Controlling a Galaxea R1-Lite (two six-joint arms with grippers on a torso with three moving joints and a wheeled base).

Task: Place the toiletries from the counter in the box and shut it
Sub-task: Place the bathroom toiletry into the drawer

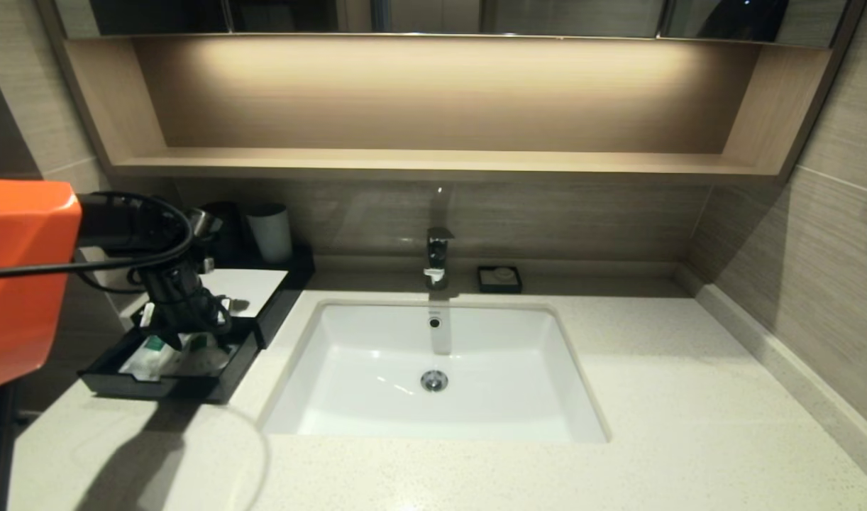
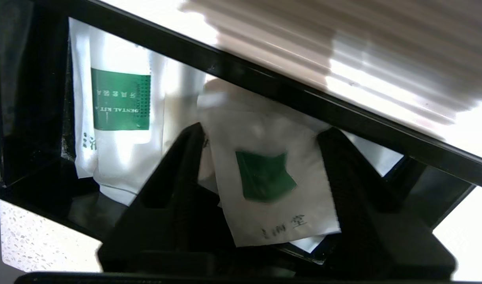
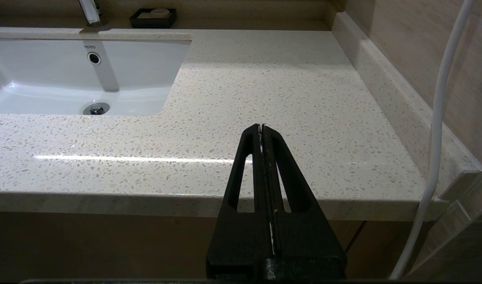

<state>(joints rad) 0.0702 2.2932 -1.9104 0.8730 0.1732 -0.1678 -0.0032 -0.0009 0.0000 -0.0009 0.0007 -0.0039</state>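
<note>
Black box [image 1: 260, 312]: sits on the cream speckled counter [image 1: 618, 426], just left of the white sink [image 1: 433, 369]; its white top panel faces up and its front drawer [image 1: 160, 387] is pulled out toward the counter's front edge.
Toiletries: all lie inside the open drawer, left of the sink. A long packet [image 2: 118, 118] with a green "DENTAL KIT" label lies along one side; the small squarish packet [image 2: 272, 185] with a green label lies on top of another white packet whose corner shows beneath it.
Left gripper [image 2: 260, 134]: reaches down into the drawer, left of the sink, fingers spread wide on either side of the small squarish packet, gripping nothing; whether the tips touch the wrapping cannot be told.
Right gripper [image 3: 261, 130]: hangs off the counter's front edge, to the right of the sink, fingers pressed flat together with nothing between them.
Soap dish [image 1: 499, 278]: behind the sink, just right of the tap [image 1: 437, 257].
Cup [image 1: 270, 232]: on the box's back end, far left of the sink.
</note>
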